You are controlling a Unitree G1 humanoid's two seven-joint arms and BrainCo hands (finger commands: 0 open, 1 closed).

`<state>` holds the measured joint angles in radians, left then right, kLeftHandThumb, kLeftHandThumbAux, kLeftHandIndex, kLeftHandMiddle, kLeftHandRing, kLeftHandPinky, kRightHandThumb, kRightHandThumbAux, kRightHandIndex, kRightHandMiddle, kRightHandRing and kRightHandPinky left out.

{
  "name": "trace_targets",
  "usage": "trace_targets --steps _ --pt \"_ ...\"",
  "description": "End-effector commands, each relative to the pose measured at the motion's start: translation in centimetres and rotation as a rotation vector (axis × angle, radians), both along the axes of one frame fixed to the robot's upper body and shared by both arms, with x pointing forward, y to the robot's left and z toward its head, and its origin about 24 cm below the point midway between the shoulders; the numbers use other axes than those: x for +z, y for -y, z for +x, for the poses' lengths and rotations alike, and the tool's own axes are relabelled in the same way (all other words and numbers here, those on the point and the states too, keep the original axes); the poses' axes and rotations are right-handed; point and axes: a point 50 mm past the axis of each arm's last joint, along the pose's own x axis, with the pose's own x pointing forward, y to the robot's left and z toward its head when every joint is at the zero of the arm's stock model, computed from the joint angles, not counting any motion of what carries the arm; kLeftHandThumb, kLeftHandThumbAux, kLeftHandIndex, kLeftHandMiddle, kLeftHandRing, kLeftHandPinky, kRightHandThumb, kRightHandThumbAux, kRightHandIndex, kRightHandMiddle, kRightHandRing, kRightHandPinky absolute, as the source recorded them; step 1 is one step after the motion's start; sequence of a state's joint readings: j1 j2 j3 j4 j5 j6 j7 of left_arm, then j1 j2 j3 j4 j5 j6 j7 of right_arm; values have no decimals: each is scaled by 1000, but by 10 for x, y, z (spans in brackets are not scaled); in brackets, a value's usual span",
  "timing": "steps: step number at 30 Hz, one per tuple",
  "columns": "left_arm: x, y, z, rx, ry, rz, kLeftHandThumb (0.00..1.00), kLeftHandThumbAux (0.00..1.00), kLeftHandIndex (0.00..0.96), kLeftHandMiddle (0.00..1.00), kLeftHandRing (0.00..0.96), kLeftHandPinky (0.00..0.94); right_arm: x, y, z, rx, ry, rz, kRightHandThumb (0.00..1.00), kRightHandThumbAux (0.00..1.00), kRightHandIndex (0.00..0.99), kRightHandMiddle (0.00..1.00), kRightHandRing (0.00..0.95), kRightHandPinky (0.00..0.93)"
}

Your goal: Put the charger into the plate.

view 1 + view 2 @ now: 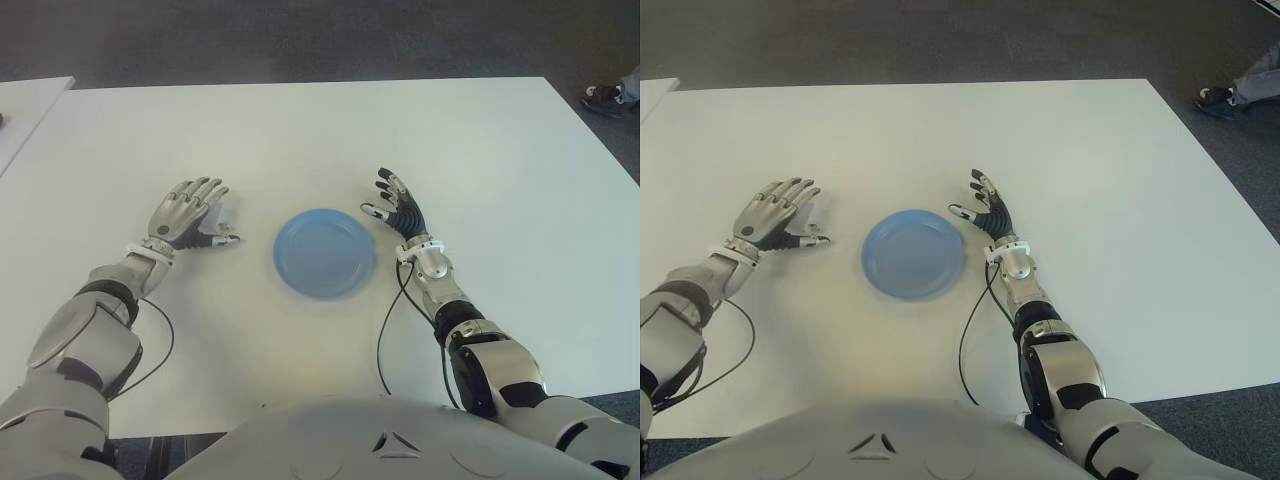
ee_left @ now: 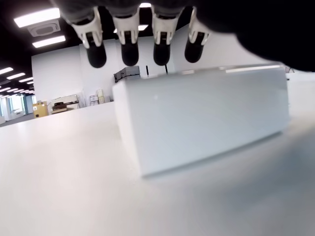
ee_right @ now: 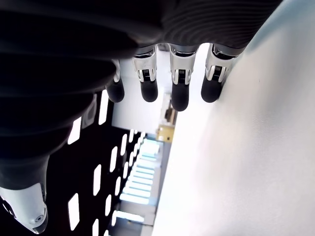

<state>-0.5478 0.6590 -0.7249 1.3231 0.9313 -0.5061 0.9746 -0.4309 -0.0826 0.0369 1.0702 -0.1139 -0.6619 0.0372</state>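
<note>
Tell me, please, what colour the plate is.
Light blue plate, plain; clearest in the left eye view.

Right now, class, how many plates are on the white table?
1. The blue plate lies on the white table, between the left hand and the right hand. None seems hidden.

Round light-blue plastic plate (image 1: 324, 252) sits empty on the white counter (image 1: 300, 140), between both hands. Left hand (image 1: 186, 213) lies palm-down, fingers spread, over a small white block charger (image 1: 224, 214). Right hand (image 1: 399, 208) just right of plate, fingers open.
</note>
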Motion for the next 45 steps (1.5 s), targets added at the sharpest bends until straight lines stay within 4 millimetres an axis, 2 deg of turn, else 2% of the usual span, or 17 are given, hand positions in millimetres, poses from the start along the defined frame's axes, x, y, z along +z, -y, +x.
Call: trace_targets --steps 1,26,35,45 --pt "-7 2 -6 2 -22 -9 481 120 0 0 6 102 -35 3 -26 -5 -177 -18 125 633 11 83 102 138" --pt "-13 1 -8 34 -121 -26 489 129 0 0 7 98 -36 4 -26 -3 -189 -21 122 629 6 88 119 168" --pt "-16 -1 -8 55 -182 -16 462 124 0 0 19 129 -36 4 -26 -1 -194 -16 124 629 6 89 121 169" --pt "-19 -4 -6 117 -278 -19 415 127 0 0 0 93 -37 6 -27 4 -192 -14 122 625 2 90 120 164"
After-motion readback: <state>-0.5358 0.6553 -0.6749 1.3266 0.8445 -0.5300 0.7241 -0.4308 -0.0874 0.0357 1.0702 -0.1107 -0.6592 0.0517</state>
